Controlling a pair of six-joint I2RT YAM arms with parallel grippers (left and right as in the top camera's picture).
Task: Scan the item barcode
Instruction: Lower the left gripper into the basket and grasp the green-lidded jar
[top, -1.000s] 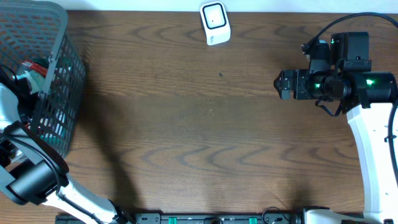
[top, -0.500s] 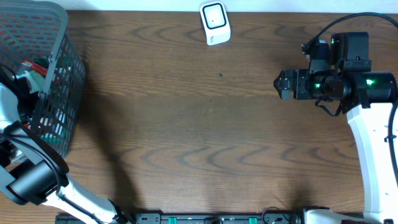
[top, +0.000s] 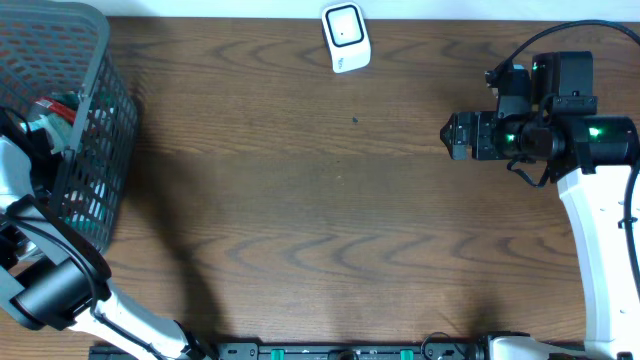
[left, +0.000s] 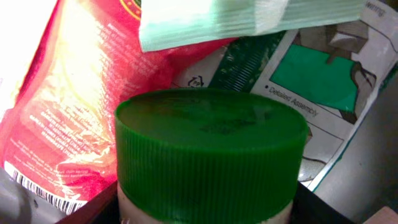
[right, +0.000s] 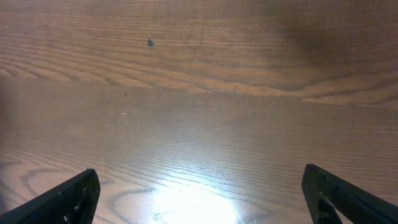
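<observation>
- Left end effector (left: 199, 214): we see only dark slivers of its jaws low on either side of a green-capped bottle (left: 211, 143). We cannot tell whether they pinch it or stand clear.
- Bottle: ribbed green screw cap over a pale body, down inside the grey mesh basket (top: 100, 60) at the desk's left edge.
- Beside the bottle we note a red pouch (left: 68, 112) with a barcode (left: 37, 186) near its lower edge.
- Also there are a pale green packet (left: 249, 18) and a printed sheet (left: 323, 87) reading "Detailed Assembly".
- Right end effector (right: 199, 199): jaws spread wide, above the wood-grain desk (top: 300, 200), right side.
- White scanner (top: 346, 37): at the desk's far edge, well apart from both arms.
</observation>
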